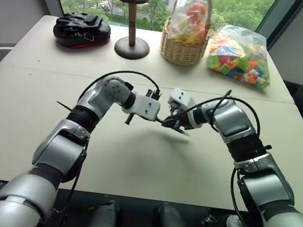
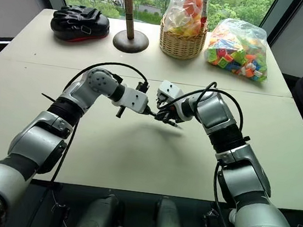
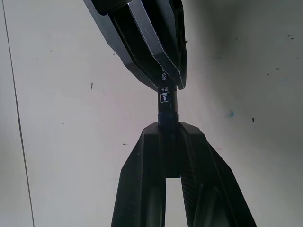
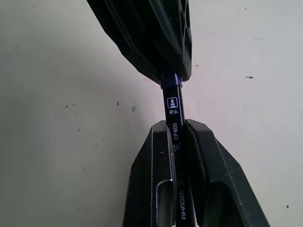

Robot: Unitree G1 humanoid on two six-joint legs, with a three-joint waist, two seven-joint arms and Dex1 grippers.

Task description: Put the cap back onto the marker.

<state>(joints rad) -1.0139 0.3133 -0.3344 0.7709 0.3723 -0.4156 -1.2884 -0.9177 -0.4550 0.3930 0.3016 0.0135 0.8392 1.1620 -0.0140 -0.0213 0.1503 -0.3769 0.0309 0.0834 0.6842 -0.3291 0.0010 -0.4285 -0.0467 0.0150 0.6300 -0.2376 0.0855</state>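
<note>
left gripper (image 3: 169, 137): clamped on small black plastic cap (image 3: 168, 118) | right gripper (image 4: 177, 130): clamped on thin black marker (image 4: 173, 111) | marker axis ran left-right, in line with cap, tips meeting mid-table above beige table (image 1: 134, 167)

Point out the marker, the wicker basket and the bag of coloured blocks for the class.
marker (image 4: 172, 116), right wrist view, on its printed barrel between the two end effectors.
wicker basket (image 1: 182, 51), left eye view, on its woven front wall.
bag of coloured blocks (image 1: 240, 57), left eye view, on the middle of the clear bag.
</note>
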